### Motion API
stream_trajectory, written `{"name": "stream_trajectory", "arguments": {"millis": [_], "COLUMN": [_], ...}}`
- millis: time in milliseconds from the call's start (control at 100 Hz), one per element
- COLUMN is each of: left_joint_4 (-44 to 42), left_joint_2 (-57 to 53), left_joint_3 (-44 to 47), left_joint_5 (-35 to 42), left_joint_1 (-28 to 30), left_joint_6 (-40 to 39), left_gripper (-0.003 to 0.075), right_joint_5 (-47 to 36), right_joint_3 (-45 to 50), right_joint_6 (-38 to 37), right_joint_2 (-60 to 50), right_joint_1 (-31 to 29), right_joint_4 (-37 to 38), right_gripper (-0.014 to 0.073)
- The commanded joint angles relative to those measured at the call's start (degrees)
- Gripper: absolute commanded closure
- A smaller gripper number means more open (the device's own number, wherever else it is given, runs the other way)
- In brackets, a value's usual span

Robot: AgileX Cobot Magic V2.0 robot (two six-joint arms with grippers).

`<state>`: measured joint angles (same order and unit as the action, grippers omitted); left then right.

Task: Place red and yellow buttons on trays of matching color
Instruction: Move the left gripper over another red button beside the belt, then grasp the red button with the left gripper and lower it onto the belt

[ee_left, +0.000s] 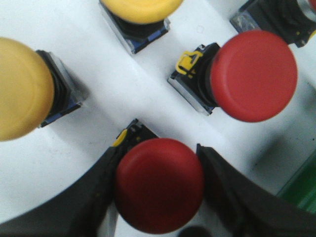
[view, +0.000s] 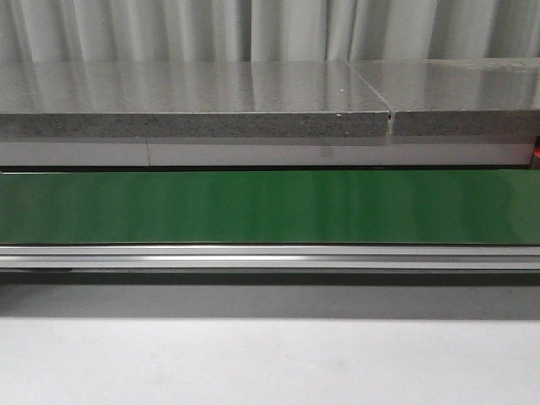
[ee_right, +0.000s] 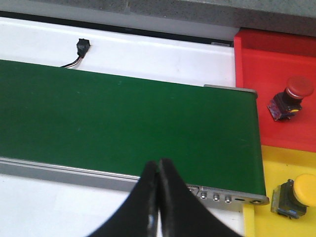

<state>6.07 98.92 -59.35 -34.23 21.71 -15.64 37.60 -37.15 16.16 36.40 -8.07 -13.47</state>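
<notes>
No readable writing anywhere. Left gripper (ee_left: pixel 159 185) fingers flank red button (ee_left: pixel 159 190) on white surface (ee_left: pixel 123 94); contact unclear. Second red button (ee_left: pixel 247 74) near; yellow buttons (ee_left: pixel 22 89) cropped. Right gripper (ee_right: pixel 158 197) fingers pressed together, empty, over belt (ee_right: pixel 123 118). Beside belt end: red tray (ee_right: pixel 261 69), yellow tray (ee_right: pixel 276 163), one button each.

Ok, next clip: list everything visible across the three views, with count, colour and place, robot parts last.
Red buttons: four; two on the white surface, one between the left fingers, one in the red tray.
Yellow buttons: three; two on the white surface, one in the yellow tray.
Red tray: one, past the belt's end.
Yellow tray: one, beside it.
Conveyor belt: one, green.
Grey countertop: behind the belt.
Left gripper: around a red button.
Right gripper: shut, empty.
</notes>
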Motion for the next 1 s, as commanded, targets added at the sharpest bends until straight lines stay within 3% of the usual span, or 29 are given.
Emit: {"name": "stream_trajectory", "arguments": {"millis": [0, 70, 290, 560, 990], "left_joint_4": [0.7, 0.8, 1.0, 1.3, 2.0], "left_joint_2": [-2.4, -3.1, -7.8, -15.8, -15.0], "left_joint_3": [-1.9, -1.9, -2.9, -6.7, -9.2], "left_joint_5": [1.9, 1.5, -3.5, -8.8, -13.0], "left_joint_1": [0.2, 0.1, -0.7, -6.0, -15.4], "left_joint_6": [-0.3, -0.2, 2.6, 6.1, 8.5], "left_gripper": [0.066, 0.0742, 0.0739, 0.0739, 0.0739], "right_joint_5": [-4.1, -4.1, -4.1, -4.1, -4.1], "right_joint_3": [-1.4, -1.4, -1.4, -1.4, -1.4], "right_joint_6": [0.6, 0.6, 0.6, 0.6, 0.6], "right_joint_2": [-0.1, -0.1, -0.1, -0.1, -0.1], "right_joint_1": [0.0, 0.0, 0.0, 0.0, 0.0], "right_joint_4": [-0.2, -0.2, -0.2, -0.2, -0.2], "right_gripper": [0.0662, 0.0662, 0.0662, 0.0662, 0.0662]}}
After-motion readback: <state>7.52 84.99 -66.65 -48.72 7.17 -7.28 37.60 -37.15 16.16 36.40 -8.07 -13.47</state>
